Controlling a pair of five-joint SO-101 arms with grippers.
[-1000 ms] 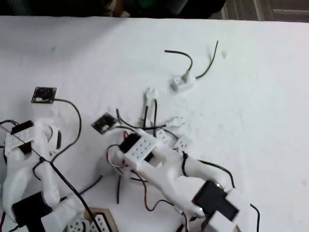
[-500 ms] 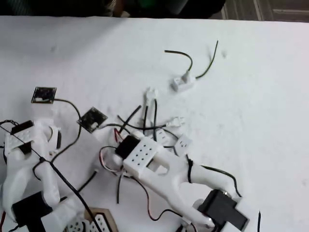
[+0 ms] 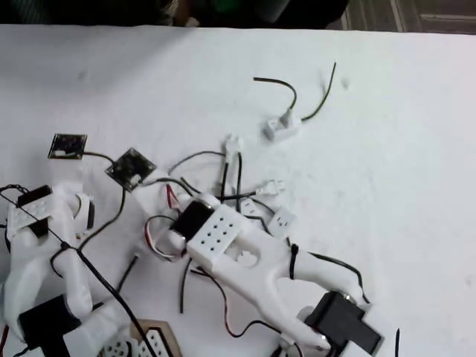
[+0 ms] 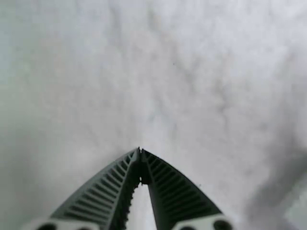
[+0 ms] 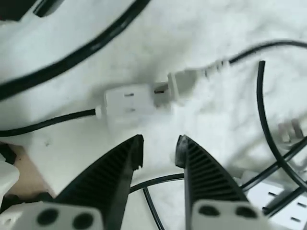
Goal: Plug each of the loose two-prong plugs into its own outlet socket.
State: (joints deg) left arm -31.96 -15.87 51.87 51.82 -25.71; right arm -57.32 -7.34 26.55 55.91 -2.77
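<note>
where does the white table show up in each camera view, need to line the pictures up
High view: the table spreads below the dark strip along the top edge.
Left wrist view: table beyond the shut left end effector.
Right wrist view: table under a socket, ahead of the open right end effector.
Shared landmark: black cables, high and right wrist views.

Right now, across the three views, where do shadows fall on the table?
High view: the table is evenly lit, apart from grey shade along its far left edge. Left wrist view: a dark patch lies on the table beside the shut left fingers. Right wrist view: the socket with its plug throws a soft shadow away from the open right fingers.
</note>
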